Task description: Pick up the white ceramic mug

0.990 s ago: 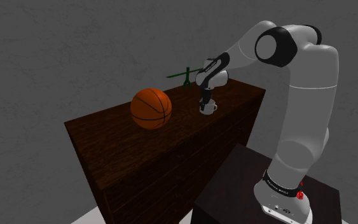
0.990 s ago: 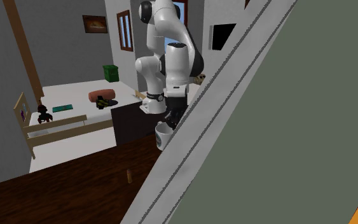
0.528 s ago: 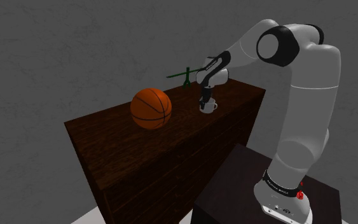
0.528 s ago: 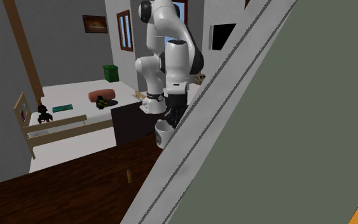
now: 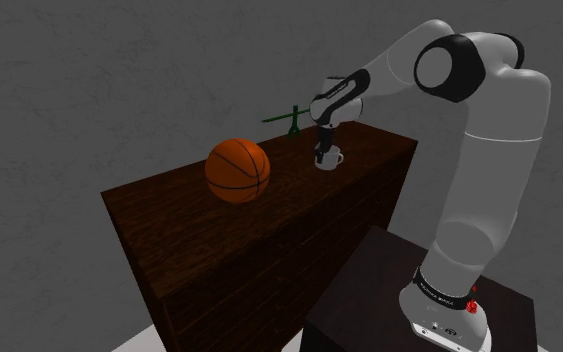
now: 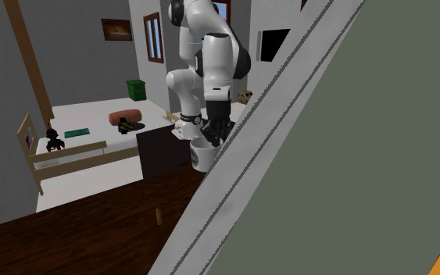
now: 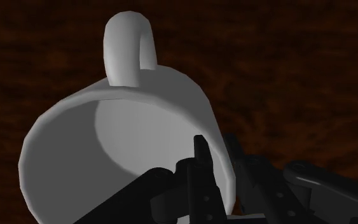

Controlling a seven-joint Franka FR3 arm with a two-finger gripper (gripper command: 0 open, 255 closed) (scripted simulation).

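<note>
Gripping white mug [image 5: 330, 160] by its wall with black claw [image 5: 320, 153], clamped narrow: one finger [image 7: 200, 160] inside, the other outside. Held toward far end of dark wooden surface [image 5: 219, 240], beyond orange basketball [image 5: 237, 170], near small green stand-like thing [image 5: 292, 120]. Tilted in wrist view, handle turned away from fingers. Unclear whether resting on surface or just off it.

The white arm [image 5: 489, 150] reaches from its dark stand [image 5: 379, 275] over a dark wooden cabinet [image 5: 209, 230]. Its black gripper [image 5: 321, 155] grips the white mug [image 5: 332, 159] from above. An orange basketball [image 5: 238, 170] sits near the mug, and a thin green object [image 5: 291, 118] stands behind it
</note>
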